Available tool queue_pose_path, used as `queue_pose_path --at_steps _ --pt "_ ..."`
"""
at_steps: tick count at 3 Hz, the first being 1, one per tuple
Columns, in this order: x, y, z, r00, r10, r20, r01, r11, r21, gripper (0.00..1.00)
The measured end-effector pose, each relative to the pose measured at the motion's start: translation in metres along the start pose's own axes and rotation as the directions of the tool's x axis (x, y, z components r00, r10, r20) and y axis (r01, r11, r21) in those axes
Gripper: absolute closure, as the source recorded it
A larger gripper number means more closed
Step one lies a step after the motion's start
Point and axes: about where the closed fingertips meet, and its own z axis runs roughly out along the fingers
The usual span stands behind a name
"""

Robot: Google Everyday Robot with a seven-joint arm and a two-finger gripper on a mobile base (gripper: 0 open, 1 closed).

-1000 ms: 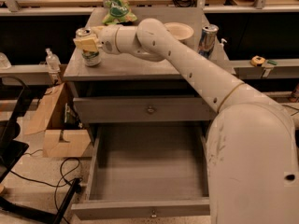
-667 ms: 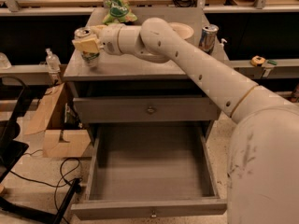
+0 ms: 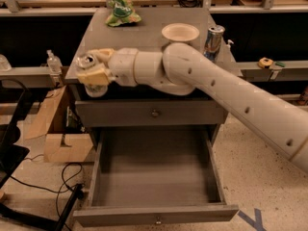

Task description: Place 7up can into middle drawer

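My gripper point(image 3: 95, 74) is at the front left corner of the grey cabinet top point(image 3: 144, 32), shut on the 7up can point(image 3: 88, 61). Only the can's silver top and a pale bit below the fingers point(image 3: 95, 76) show; the fingers hide the rest. The can hangs just past the cabinet's front left edge. The middle drawer point(image 3: 154, 174) is pulled fully open below, a wide shallow grey tray with nothing in it, its knob point(image 3: 157, 221) on the front panel. The white arm reaches in from the lower right across the cabinet.
On the cabinet top stand a white bowl point(image 3: 180, 32), a tall blue-and-silver can point(image 3: 213, 41) and a green chip bag point(image 3: 121, 10). The upper drawer front point(image 3: 154, 113) is closed. A cardboard box point(image 3: 62, 129) and black cables point(image 3: 48, 182) lie on the floor at left.
The gripper with the can has moved forward and off the cabinet top, now at its front left edge. The camera view has not shifted.
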Motion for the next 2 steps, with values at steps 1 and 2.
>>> queue_pose_path --at_steps 1,2 --pt "0.079 0.03 -0.091 1.0 0.002 -0.031 -0.005 0.9967 -0.081 1.0" --pt "0.153 0.024 -0.14 0.997 0.059 -0.048 -0.063 0.9941 -0.089 1.0"
